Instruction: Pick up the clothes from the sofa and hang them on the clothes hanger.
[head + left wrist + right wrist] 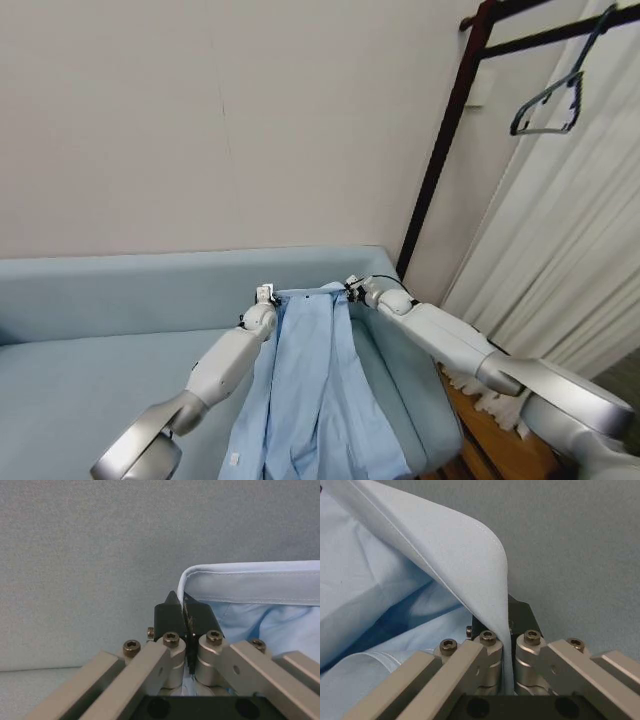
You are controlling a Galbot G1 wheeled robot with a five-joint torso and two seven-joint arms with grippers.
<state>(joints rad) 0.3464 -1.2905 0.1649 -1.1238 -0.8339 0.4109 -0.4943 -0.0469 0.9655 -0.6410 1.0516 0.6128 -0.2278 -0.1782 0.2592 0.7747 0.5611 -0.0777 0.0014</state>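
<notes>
Pale blue sofa (90, 300) spreads wide leftward. The left gripper (264, 294), arm stretched forward, pinches one top edge of the blue shirt (315, 400), which drapes down before the backrest. The right gripper (352, 286) clamps the other edge. A hanger (548, 108) hangs high right from the dark rack (440, 170).

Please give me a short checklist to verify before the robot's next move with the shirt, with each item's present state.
1. Left gripper shut on the top edge of the shirt: ok.
2. Right gripper shut on the same edge: ok.
3. Edge spread about level between both grippers: ok.
4. Shirt fully clear of the sofa: not ok, its lower part rests on the seat.
5. Clothes hanger empty on the rack: ok.
6. Shirt close to the clothes hanger: not ok, it hangs high on the robot's right.
</notes>
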